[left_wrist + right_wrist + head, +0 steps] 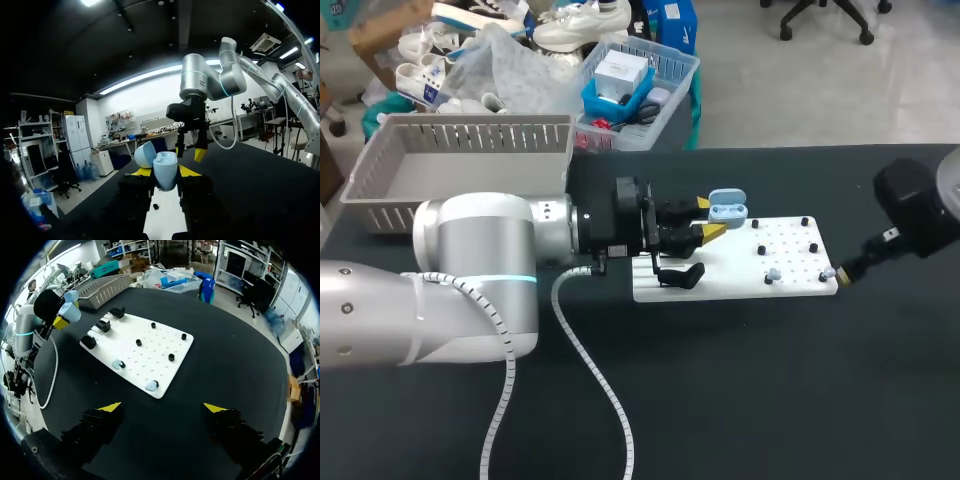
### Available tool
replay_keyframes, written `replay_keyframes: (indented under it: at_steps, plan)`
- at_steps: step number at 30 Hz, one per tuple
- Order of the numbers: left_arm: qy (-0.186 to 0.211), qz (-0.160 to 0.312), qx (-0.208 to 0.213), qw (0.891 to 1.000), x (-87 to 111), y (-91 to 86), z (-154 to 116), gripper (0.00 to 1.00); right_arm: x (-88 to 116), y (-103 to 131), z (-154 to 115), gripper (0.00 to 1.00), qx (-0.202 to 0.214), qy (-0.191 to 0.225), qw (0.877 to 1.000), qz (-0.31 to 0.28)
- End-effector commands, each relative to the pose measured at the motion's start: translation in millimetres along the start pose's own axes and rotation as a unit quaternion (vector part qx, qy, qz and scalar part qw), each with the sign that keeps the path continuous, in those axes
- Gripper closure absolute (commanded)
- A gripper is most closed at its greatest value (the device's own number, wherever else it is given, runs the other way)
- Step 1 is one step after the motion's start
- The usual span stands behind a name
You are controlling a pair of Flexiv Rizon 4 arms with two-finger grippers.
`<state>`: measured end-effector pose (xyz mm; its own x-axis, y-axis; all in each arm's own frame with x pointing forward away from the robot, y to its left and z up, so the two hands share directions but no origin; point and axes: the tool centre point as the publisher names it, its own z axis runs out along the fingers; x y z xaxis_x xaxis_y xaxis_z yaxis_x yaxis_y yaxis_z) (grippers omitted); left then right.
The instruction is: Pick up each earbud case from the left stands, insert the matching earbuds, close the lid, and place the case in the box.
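Note:
My left gripper (pixel 705 222) is shut on a light blue earbud case (pixel 727 210) with its lid up, held above the left part of the white board (pixel 735 280). In the left wrist view the case (pixel 165 171) sits upright between the yellow fingertips (pixel 189 171). Two light blue earbuds (pixel 773 274) (pixel 827 272) lie on the board's near right part. My right gripper (pixel 163 407) stands open past the board's right end, nothing between its fingers. From there I see both earbuds (pixel 117 364) (pixel 151 385) and the held case (pixel 70 311).
A grey basket (pixel 460 160) stands at the back left of the table. Black stands (pixel 678 272) sit on the board's left end and small black pegs (pixel 811 247) dot its right half. A white cable (pixel 595 370) trails across the table from my left arm.

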<state>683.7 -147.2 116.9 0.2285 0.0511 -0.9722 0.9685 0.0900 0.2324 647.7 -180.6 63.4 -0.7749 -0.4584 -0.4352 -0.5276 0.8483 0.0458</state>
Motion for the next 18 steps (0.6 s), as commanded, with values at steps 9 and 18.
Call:
replay_keyframes:
  at_steps: [9, 18]
  plan:
    - [-0.001, 0.001, -0.003, 1.000, 0.4, -1.1, 0, 1.00, -10, 11, 21, 0.00, 0.121, 0.018, 0.992, -0.020]
    - [-0.001, 0.001, -0.003, 1.000, 0.4, -1.1, 0, 1.00, -20, 17, 37, 0.00, 0.134, 0.016, 0.991, -0.017]
